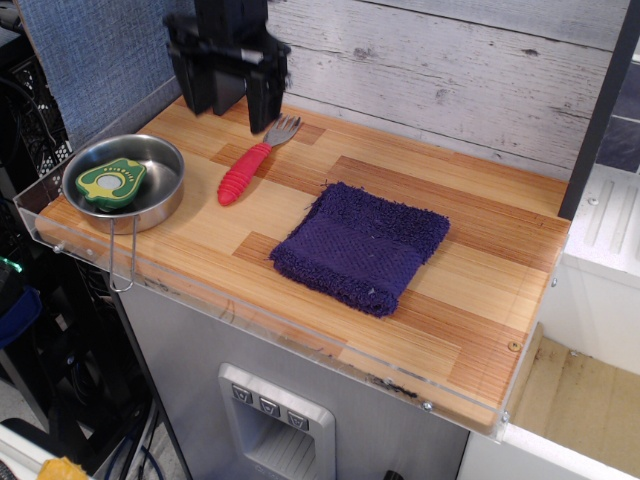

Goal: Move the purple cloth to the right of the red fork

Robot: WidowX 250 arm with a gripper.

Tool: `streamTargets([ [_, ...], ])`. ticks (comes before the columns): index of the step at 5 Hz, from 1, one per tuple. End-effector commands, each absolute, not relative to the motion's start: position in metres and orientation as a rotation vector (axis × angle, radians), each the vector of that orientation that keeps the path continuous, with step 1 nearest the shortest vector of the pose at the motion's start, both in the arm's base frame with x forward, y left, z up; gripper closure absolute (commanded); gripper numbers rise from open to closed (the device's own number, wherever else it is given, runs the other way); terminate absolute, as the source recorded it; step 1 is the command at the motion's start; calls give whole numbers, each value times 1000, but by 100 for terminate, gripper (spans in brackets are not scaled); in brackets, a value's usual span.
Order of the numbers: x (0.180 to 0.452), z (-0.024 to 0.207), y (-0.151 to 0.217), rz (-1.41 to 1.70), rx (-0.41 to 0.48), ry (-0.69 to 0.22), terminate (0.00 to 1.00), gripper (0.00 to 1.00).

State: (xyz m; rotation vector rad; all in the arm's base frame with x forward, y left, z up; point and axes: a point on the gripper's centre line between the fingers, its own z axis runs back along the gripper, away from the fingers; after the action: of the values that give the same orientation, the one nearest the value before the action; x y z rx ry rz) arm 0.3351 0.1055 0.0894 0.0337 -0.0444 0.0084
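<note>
The purple cloth (360,244) lies folded flat on the wooden table top, right of and nearer than the red fork (250,163). The fork lies with its ribbed red handle toward the front left and its grey tines toward the back. My black gripper (230,98) hangs above the back left of the table, just behind the fork's tines. Its two fingers point down with a gap between them and nothing held. It is well apart from the cloth.
A metal bowl (160,205) holding a green and yellow avocado toy (112,183) sits at the front left corner. A clear plastic lip runs along the table's front edge (300,335). A plank wall stands behind the table, and a dark post at the right.
</note>
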Motion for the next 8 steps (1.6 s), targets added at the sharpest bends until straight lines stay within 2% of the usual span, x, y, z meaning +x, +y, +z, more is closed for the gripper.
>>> streamTargets([
  [1, 332, 96, 65, 30, -1, -57, 0, 0],
  [2, 330, 85, 37, -32, -10, -53, 0, 0],
  [4, 335, 68, -4, -61, 101, -70, 0, 0],
  [7, 337, 38, -15, -41, 36, -67, 0, 0],
  [8, 331, 23, -13, -69, 47, -25, 0, 0],
])
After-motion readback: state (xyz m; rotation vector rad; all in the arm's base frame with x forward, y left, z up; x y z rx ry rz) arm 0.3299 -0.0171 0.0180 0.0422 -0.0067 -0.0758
